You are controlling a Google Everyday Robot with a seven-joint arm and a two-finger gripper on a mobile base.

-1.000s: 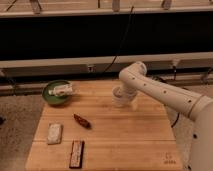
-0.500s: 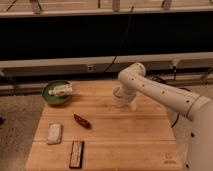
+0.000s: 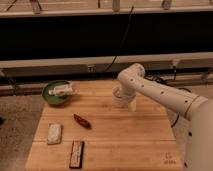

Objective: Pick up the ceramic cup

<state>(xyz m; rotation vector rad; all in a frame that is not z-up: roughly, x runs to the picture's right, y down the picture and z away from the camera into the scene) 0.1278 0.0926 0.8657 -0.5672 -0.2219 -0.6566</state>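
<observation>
The arm (image 3: 161, 95) is smooth off-white, built of thick rounded tubular links with a bulbous joint at its bend. Its pale tool (image 3: 123, 98) sits near the back edge of the desk (image 3: 125, 145), right of centre.

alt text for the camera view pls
A white robot arm reaches in from the picture's right, its gripper above the back of a wooden table. A green bowl sits back left; a white packet, reddish item and dark bar lie in front.

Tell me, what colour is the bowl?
The bowl is green, clearest in the camera view. The gripper is above the table.
</observation>
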